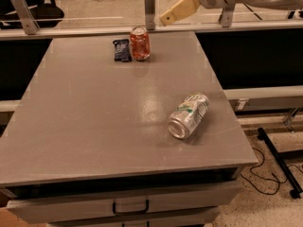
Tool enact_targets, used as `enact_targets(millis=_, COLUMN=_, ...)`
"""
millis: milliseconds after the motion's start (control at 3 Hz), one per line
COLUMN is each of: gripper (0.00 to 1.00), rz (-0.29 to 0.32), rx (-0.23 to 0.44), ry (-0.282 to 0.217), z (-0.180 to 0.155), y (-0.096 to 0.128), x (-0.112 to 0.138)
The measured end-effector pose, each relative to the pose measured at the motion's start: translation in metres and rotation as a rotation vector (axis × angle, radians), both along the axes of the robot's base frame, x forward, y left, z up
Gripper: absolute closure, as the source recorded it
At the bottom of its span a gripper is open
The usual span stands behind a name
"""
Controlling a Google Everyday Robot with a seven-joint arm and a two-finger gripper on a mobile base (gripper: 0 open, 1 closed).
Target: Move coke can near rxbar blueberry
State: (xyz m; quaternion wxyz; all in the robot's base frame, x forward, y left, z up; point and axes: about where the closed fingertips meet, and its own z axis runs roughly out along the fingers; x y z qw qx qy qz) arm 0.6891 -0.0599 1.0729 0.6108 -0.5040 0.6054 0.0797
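Note:
The coke can (140,43), red-orange with a silver top rim, stands upright near the far edge of the grey table (94,122). The rxbar blueberry (122,49), a small flat dark blue wrapped bar, lies just to its left, almost touching it. My gripper (166,18) is raised above the far edge of the table, up and to the right of the can, apart from it and holding nothing.
A white and green silver can (188,116) lies on its side on the right part of the table. A metal rail with posts (149,2) runs behind the far edge. A drawer handle (130,207) is below the front edge.

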Motion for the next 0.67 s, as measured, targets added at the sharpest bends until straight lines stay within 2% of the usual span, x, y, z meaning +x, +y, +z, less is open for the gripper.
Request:
enact_targets(millis=333, gripper=0.00, rz=-0.006, rx=0.010, ry=0.000, z=-0.009, y=0.000, x=0.004)
enact_targets(millis=667, gripper=0.00, rz=-0.118, rx=-0.061, ry=-0.068, z=0.010, y=-0.053, x=0.008)
